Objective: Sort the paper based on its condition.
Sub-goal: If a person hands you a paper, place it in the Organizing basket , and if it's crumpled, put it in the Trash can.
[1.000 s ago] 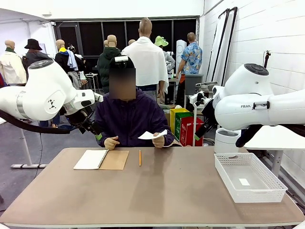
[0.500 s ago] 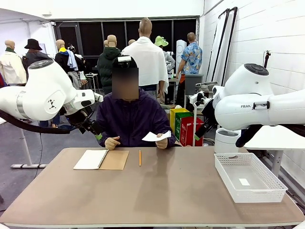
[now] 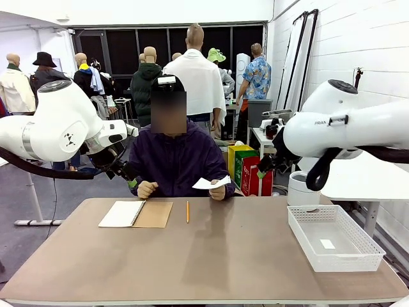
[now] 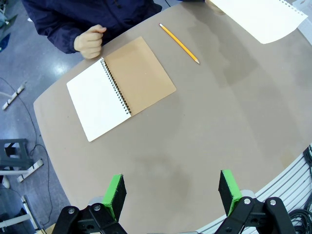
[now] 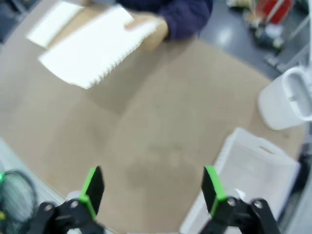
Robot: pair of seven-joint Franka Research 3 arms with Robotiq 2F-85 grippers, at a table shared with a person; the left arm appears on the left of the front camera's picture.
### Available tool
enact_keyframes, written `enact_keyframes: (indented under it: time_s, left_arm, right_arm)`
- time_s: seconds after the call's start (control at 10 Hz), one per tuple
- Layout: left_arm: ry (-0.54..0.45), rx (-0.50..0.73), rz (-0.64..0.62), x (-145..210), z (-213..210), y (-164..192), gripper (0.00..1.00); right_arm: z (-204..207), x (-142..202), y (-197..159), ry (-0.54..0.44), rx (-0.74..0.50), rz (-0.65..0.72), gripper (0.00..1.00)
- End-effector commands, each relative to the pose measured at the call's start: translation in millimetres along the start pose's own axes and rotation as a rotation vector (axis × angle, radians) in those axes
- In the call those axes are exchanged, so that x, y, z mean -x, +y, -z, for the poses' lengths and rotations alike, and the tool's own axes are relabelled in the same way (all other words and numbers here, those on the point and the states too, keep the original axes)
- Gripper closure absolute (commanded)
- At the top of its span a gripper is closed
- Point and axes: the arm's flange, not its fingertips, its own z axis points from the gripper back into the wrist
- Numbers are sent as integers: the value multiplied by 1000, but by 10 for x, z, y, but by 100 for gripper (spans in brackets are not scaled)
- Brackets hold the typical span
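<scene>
Right arm now turned at the wrist, its gripper still about where it was.

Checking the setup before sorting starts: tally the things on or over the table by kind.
Loose paper sheet, in the person's hand: 1
Spiral notebook: 1
Pencil: 1
White tray: 1
White bin: 1
Total: 5

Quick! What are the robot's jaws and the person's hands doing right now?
Left gripper: open, empty.
Right gripper: open, empty.
One hand: holding the paper.
Other hand: a fist.
</scene>
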Motion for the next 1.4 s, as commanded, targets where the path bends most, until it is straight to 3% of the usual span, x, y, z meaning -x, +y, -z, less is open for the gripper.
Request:
enact_keyframes:
  time_s: [0.0,0.3,1.0,1.3]
  left_arm:
    - [-5,10,-3,-1,-11,-2,0]
    - [-5,10,-3,-1,-11,-2,0]
    - [-5,10,-3,-1,-11,-2,0]
    - [-5,10,-3,-1,-11,-2,0]
  right_arm:
    - [128,-158,-59,11,-52,190,0]
    - [400,-183,-289,31,-205,437,0]
    - [430,-134,-274,43,-184,439,0]
    - [742,-298,-543,96,-382,666,0]
